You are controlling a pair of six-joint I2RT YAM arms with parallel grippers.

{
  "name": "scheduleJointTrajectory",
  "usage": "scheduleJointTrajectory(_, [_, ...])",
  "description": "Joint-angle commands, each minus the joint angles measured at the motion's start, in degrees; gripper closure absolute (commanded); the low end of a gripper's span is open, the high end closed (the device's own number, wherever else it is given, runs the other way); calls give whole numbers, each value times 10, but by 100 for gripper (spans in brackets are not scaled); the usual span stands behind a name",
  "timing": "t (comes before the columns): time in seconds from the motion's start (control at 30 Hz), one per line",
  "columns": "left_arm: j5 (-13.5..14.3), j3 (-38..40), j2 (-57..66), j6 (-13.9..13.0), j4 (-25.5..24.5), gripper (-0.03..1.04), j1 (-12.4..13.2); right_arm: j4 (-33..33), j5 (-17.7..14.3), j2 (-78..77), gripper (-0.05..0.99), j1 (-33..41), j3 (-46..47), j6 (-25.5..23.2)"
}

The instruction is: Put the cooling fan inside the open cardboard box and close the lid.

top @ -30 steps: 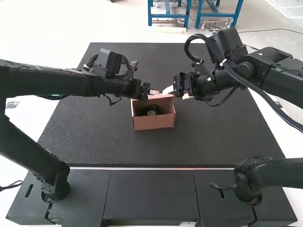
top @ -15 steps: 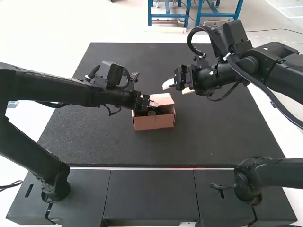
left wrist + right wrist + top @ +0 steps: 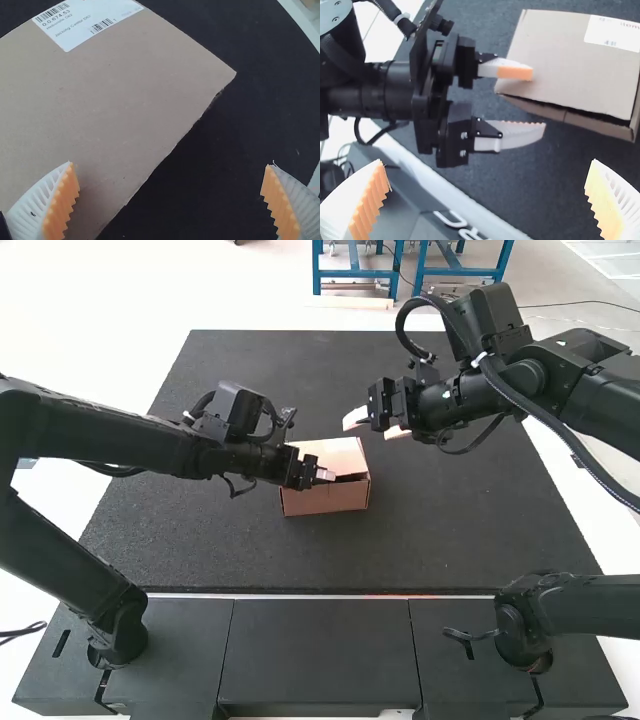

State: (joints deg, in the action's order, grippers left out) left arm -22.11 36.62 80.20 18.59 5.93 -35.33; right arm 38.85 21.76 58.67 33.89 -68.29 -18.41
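Left pincer (image 3: pixel 315 473): fingers held apart, nothing gripped. One ribbed finger (image 3: pixel 507 70) is laid on top of the lid (image 3: pixel 110 100), on the side toward the bench's far edge. The other finger (image 3: pixel 512 132) is hung beside the box (image 3: pixel 330 495), off the cardboard.

Lid: folded down over the box, label (image 3: pixel 85 22) uppermost. A thin dark gap is noted under one edge in the right wrist view, so the closure is judged not fully seated. The fan is taken to be inside, hidden by the lid. The box is set near the middle of the bench (image 3: pixel 470 530).

Right pincer (image 3: pixel 370 427): fingers apart, empty, held above the bench just beyond the box's far right corner, clear of it.

Step in hand, as judged: pressing the lid shut.
- Pressure is best applied straight down through the flat of the finger, and worked toward the free edge rather than the hinge.
- Sideways push is to be avoided, since a light box is likely to be slid across the bench.
- The right pincer could be brought against the far wall as a brace.
- Whether a tuck flap is to be seated cannot be told.
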Motion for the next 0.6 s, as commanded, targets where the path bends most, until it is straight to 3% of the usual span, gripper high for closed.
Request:
scheduleJointTrajectory(0.0, [-3, -14, 1, 5, 17, 15, -12, 2, 13, -18, 3, -6, -7, -4])
scheduleJointTrajectory(0.33, [-1, -40, 22, 5, 66, 15, -33, 5, 15, -18, 3, -7, -6, -11])
scheduleJointTrajectory(0.57, [0, -69, 29, 2, 101, 13, -31, 5, 17, -18, 3, -11, -4, -14])
